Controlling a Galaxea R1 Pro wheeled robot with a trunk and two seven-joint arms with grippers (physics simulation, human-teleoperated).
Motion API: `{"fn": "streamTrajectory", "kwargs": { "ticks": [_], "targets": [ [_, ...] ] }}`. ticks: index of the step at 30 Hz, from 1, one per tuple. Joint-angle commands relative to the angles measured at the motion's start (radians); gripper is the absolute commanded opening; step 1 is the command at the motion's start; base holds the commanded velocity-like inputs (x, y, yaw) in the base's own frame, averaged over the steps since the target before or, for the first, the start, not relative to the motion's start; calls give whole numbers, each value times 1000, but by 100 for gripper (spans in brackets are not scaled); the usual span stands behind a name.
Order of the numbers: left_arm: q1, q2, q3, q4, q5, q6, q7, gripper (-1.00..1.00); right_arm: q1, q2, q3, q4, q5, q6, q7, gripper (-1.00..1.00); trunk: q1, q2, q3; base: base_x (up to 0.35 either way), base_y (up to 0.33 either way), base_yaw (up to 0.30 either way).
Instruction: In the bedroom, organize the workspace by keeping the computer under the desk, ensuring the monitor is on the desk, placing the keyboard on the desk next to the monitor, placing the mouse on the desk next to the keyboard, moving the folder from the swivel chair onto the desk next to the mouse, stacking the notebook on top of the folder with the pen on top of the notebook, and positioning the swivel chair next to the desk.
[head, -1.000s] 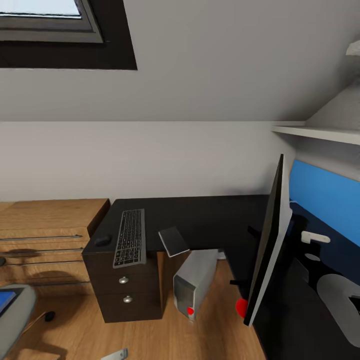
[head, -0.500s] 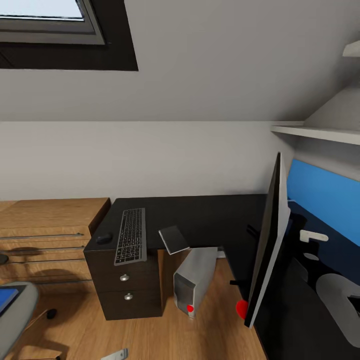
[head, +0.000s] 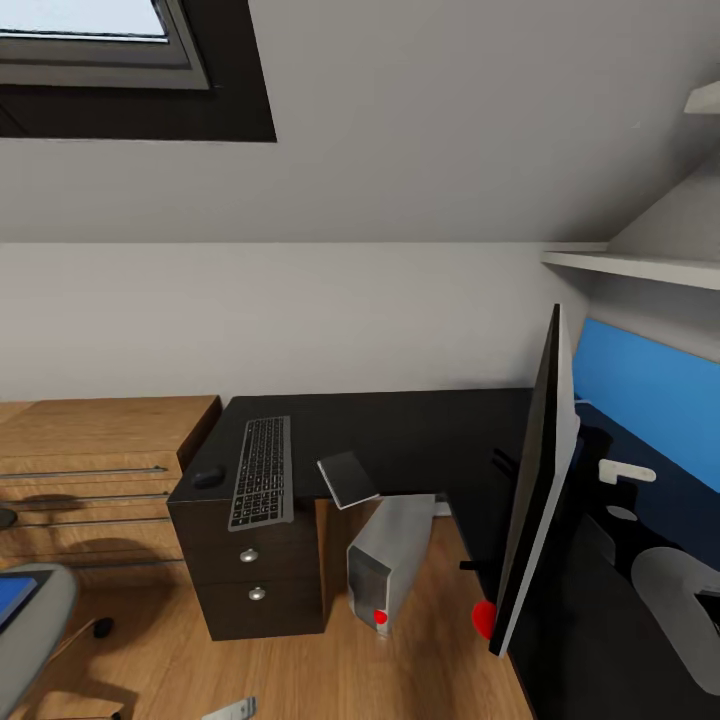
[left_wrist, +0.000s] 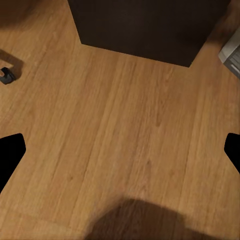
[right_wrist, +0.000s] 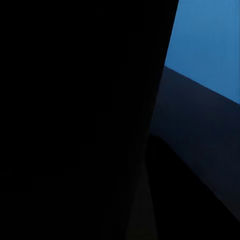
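Note:
The black-topped desk (head: 420, 435) carries the keyboard (head: 260, 472) over its drawer unit, with the dark mouse (head: 208, 477) close on its left. The dark notebook (head: 347, 480) overhangs the desk's front edge. The silver computer (head: 390, 565) stands tilted on the floor under the desk. The monitor (head: 535, 480) stands edge-on on the right wing, and a white part of my right arm lies behind it. At the lower left the swivel chair (head: 30, 620) holds the blue folder (head: 10, 598). My left gripper (left_wrist: 120, 152) is open over bare floor, its fingertips (left_wrist: 10, 155) far apart.
A light wooden drawer chest (head: 90, 470) stands left of the desk. A blue wall panel (head: 650, 395) and a white shelf (head: 640, 268) lie behind the monitor. The left wrist view has the drawer unit (left_wrist: 140, 25), a chair caster (left_wrist: 6, 75) and wooden floor (left_wrist: 125, 125).
The whole head view shifted slightly a second ago as the camera moved. Since half a second ago nothing has visibly moved.

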Motion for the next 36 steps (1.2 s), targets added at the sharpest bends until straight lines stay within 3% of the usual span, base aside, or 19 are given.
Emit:
{"fn": "streamTrajectory", "kwargs": {
  "ticks": [1, 16, 36],
  "targets": [
    [-1, 1, -9, 0, 9, -5, 7, 100, 1, 1, 41, 1, -9, -6, 0, -100, 0, 0, -1, 0, 0, 0],
    [-1, 1, -9, 0, 9, -5, 7, 100, 1, 0, 39, 0, -8, -11, 0, -100, 0, 0, -1, -125, 28, 0],
    [-1, 1, -9, 0, 9, -3, 7, 100, 1, 1, 47, 0, -7, -11, 0, -100, 0, 0, -1, -307, 43, 0]
  ]
}}
